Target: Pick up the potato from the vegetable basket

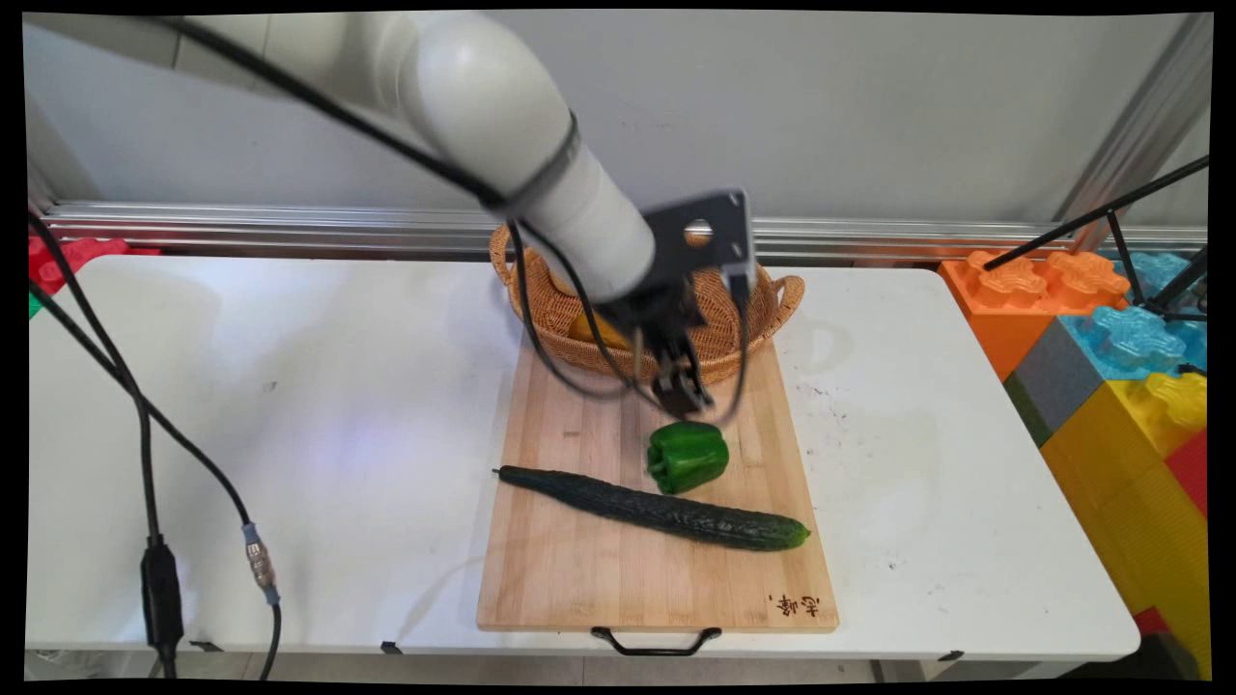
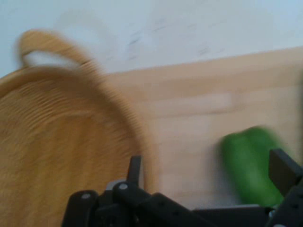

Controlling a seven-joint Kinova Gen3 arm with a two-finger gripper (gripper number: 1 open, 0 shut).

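Observation:
My gripper [image 1: 684,391] hangs over the far end of the wooden cutting board [image 1: 579,560], between the wicker basket [image 1: 739,323] and a green bell pepper [image 1: 688,456]. It is open and holds nothing. The hand view is blurred: my gripper [image 2: 208,175] has its fingers wide apart, with the green pepper [image 2: 251,165] just inside the right fingertip [image 2: 284,170] and the basket [image 2: 57,156] on the left. A long dark cucumber [image 1: 657,509] lies across the board in front of the pepper. Something orange [image 1: 589,330] lies in the basket, mostly hidden by my arm.
Large coloured plastic blocks [image 1: 1110,328] are stacked beside the table's right end, with a black tripod leg [image 1: 1091,217] over them. Black cables [image 1: 145,434] hang over the table's left side. Red blocks [image 1: 68,256] lie at the far left.

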